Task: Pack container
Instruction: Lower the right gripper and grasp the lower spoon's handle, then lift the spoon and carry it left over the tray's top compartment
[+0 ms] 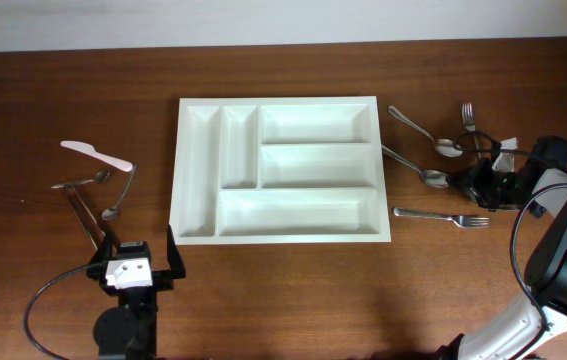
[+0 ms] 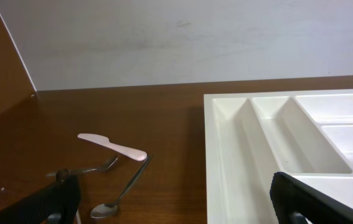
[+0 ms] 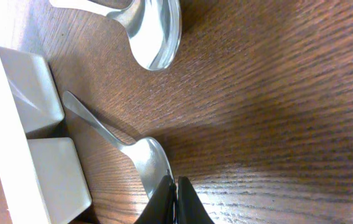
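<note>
Wooden table [image 1: 63,80], white five-compartment container [image 1: 318,125], cutlery [image 1: 443,216] lying either side

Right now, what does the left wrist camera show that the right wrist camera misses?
Only the left wrist: a white knife and a metal spoon beside the white tray, framed by the wide-open left fingers. Only the right wrist: a far spoon and a nearer spoon up close, the right fingers shut at the nearer spoon's bowl. Both: that tray and the wooden table.
</note>
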{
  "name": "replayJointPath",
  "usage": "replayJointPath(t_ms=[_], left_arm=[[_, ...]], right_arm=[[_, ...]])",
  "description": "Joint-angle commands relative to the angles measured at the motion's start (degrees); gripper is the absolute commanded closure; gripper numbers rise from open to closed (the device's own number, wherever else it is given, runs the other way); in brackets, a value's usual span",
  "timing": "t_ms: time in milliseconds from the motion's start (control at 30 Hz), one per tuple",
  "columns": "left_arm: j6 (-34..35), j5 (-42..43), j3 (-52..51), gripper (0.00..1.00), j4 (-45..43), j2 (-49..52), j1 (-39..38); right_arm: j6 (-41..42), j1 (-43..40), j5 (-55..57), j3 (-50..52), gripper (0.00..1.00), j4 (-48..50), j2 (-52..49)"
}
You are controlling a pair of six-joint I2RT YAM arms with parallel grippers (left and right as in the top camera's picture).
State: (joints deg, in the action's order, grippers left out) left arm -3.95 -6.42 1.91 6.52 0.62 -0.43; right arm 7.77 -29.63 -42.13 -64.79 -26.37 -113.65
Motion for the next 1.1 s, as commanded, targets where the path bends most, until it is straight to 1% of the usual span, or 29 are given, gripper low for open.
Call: replayJointPath(t_ms=[0, 267, 533, 667, 800, 1067], left_arm=[[-1.1, -0.2, -0.4, 0.01, -0.1, -0.3, -0.3], [-1.1, -0.2, -0.4, 0.01, -0.1, -0.3, -0.3], [-1.1, -0.2, -0.4, 0.01, -0.1, -0.3, -0.3], [-1.1, -0.2, -0.4, 0.01, -0.1, -0.3, -0.3], [-1.1, -0.2, -0.4, 0.01, -0.1, -0.3, -0.3], [-1.1, -0.2, -0.4, 0.01, -0.1, -0.3, -0.3]], right_arm=[[0.3, -0.2, -0.7, 0.3, 0.96, 0.8, -0.3], [0.3, -0.9, -0.5, -0.2, 0.97, 0.9, -0.3], [0.3, -4.5, -0.6, -2.1, 0.96, -0.3, -0.2], [-0.5, -5.8, -1.0, -4.2, 0.96, -2.6, -0.2], [-3.1, -5.5, -2.0, -7.4, 0.96, -6.3, -0.2], [-4.3, -4.8, -2.6, -11.5, 0.96, -10.8, 0.3]])
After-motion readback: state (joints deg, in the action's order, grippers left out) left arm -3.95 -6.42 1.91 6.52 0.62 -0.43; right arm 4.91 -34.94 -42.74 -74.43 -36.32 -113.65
